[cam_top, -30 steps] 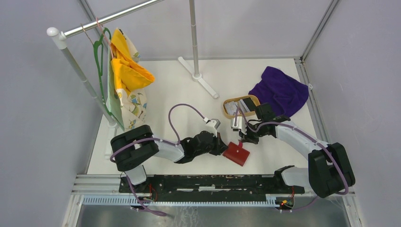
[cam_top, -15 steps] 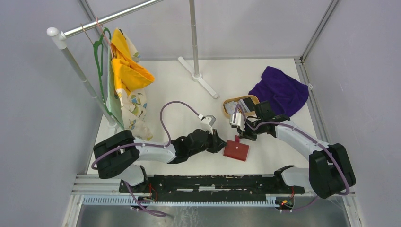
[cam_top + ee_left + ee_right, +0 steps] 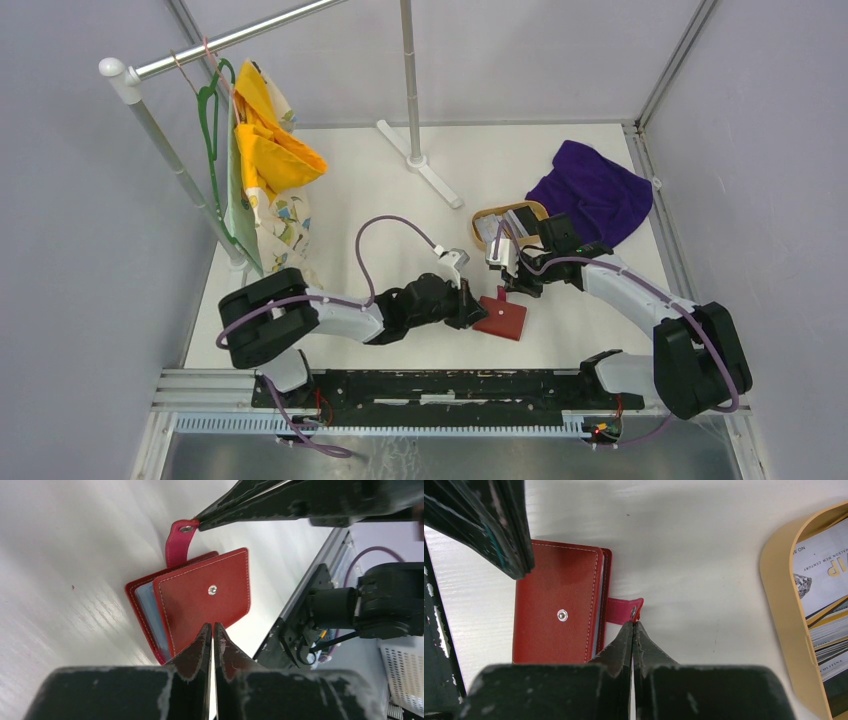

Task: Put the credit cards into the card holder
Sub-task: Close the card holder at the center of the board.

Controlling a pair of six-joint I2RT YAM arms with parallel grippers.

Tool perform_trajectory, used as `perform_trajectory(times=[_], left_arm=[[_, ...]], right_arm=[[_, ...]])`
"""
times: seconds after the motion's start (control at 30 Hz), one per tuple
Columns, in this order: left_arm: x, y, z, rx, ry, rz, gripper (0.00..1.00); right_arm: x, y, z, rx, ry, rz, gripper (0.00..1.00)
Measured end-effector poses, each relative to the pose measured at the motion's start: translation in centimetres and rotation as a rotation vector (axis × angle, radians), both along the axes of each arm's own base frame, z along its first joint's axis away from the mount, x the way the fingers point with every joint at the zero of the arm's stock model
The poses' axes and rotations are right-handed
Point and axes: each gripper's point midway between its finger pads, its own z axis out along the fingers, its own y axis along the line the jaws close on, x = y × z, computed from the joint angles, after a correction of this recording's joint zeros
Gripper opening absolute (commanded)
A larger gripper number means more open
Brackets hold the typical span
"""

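Note:
The red card holder (image 3: 503, 319) lies on the white table, its cover slightly ajar over pale blue inner pockets (image 3: 150, 615). My left gripper (image 3: 211, 626) has its jaws almost together on the cover's (image 3: 205, 592) near edge. My right gripper (image 3: 633, 623) is shut on the pink snap tab (image 3: 623, 610), which stands up from the holder (image 3: 556, 625). In the left wrist view the right fingers (image 3: 280, 502) pinch that tab (image 3: 179, 545). The credit cards (image 3: 512, 222) lie stacked in the tan oval tray (image 3: 485, 222), just beyond the right gripper (image 3: 507, 291).
A purple cloth (image 3: 592, 190) lies behind the tray on the right. A rack's upright pole and foot (image 3: 420, 162) stand at mid-back. Yellow and printed garments (image 3: 268, 165) hang on a green hanger at the left. A black rail (image 3: 440, 385) runs along the near edge.
The left gripper drew back a little and opened slightly, then returned to the holder's cover edge and closed. The holder shifted slightly. The right gripper stayed on the tab.

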Motion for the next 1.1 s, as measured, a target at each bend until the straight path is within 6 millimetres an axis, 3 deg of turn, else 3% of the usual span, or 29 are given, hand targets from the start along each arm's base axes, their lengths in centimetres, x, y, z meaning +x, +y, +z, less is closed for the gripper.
perform_trajectory(times=[0.27, 0.63, 1.1], left_arm=[[-0.1, -1.2, -3.3, 0.059, 0.046, -0.032, 0.07], [0.5, -1.6, -3.7, 0.073, 0.055, -0.001, 0.02], [0.5, -1.6, -3.8, 0.071, 0.062, 0.005, 0.02]], right_arm=[[-0.1, -0.1, -0.6, -0.011, 0.019, 0.006, 0.04], [-0.1, -0.2, -0.8, -0.018, 0.028, -0.006, 0.35], [1.3, 0.7, 0.1, 0.007, 0.049, -0.021, 0.33]])
